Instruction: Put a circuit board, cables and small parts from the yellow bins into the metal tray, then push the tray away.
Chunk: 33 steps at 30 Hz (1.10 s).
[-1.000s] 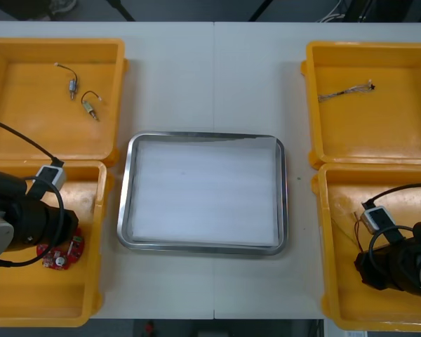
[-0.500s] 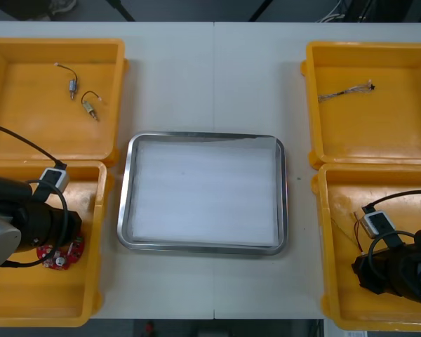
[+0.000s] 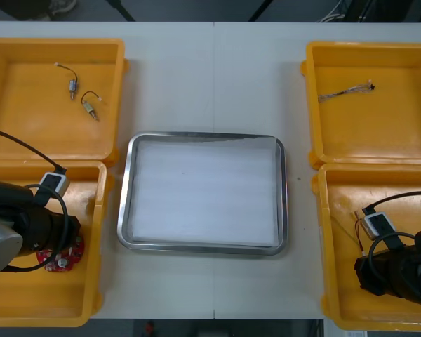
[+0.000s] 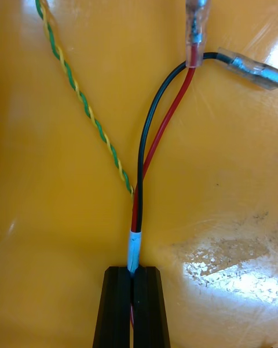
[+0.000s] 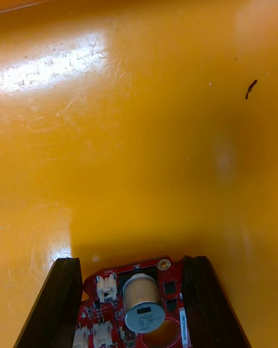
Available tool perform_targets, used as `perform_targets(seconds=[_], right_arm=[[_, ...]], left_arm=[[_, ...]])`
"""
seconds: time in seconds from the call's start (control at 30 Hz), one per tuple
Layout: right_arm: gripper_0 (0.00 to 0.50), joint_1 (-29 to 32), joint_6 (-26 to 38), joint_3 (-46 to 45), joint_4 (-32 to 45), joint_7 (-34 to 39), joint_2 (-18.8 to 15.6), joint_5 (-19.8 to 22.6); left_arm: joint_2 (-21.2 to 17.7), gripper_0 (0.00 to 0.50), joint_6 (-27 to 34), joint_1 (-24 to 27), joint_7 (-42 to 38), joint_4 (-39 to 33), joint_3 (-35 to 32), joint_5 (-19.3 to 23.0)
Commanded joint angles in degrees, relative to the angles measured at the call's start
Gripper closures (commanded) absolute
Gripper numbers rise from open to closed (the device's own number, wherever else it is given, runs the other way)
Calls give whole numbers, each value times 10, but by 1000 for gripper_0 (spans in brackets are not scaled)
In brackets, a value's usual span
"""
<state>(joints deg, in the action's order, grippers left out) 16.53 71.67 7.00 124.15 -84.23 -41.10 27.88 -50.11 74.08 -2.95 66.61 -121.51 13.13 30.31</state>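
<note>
In the near right yellow bin (image 3: 333,295), my right gripper (image 4: 132,274) is shut on a red and black cable (image 4: 152,133), pinched just below its pale band. The cable's two clear-sleeved ends lie beyond the fingertips. My right arm (image 3: 396,270) hangs over that bin. In the near left yellow bin (image 3: 91,295), my left gripper (image 5: 130,261) is open, its fingers (image 5: 58,301) on either side of a round red circuit board (image 5: 139,307), which also shows in the front view as the red circuit board (image 3: 62,258). The metal tray (image 3: 130,210), white inside, sits between the bins.
A twisted green and yellow cable (image 4: 81,98) lies beside the held cable, touching it near the band. Two small metal parts (image 3: 72,86) (image 3: 90,107) lie in the far left bin (image 3: 119,98). A thin cable (image 3: 344,91) lies in the far right bin (image 3: 310,105).
My right gripper has gone from open to shut, closing on the red and black cable. My left arm has shifted slightly toward the near edge, over the board.
</note>
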Motion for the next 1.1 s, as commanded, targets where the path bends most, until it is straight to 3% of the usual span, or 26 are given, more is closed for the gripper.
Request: perform_targets(seconds=[0.03, 0.07, 0.1, 0.47, 0.77, 1.1], right_arm=[[500, 11, 3, -20, 22, -14, -18, 17], [500, 10, 14, -37, 33, -16, -19, 29], [500, 10, 22, -44, 38, -17, -19, 35], [500, -26, 213, -200, 172, -25, -21, 146], [500, -100, 371, -295, 200, -28, -28, 245], [500, -163, 383, -310, 219, -24, -72, 271]], left_arm=[[3, 230, -1, -20, -54, -4, 10, -7], [2, 424, 0, -20, -54, -4, 9, -8], [2, 500, 0, -20, -54, -4, 10, -8], [2, 500, 0, -19, -55, -3, 9, -9], [0, 500, 30, -14, -51, -16, -6, -3], [0, 500, 128, 0, -33, -66, -89, 56]])
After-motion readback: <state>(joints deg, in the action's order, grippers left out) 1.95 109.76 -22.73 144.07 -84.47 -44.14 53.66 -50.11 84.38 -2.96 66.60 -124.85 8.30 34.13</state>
